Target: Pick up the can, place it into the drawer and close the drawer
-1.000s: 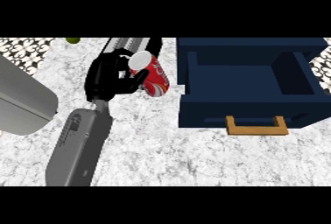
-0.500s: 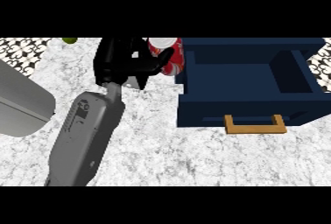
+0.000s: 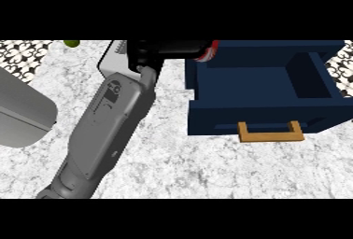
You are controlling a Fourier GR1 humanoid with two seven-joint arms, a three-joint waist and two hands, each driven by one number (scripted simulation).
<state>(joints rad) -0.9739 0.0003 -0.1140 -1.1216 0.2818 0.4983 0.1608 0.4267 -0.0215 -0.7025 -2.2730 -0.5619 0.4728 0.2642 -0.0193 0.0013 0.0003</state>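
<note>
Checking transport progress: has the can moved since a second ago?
Yes. The red can, held in the left hand, has gone up the view and rightward, from beside the navy drawer's left wall to its far left corner.

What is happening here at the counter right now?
The robot's left hand holds a red can at the far left corner of an open blue drawer. The can is mostly hidden by the hand and is not yet inside. The drawer, with its wooden handle, is open. The right hand is out of sight.
</note>
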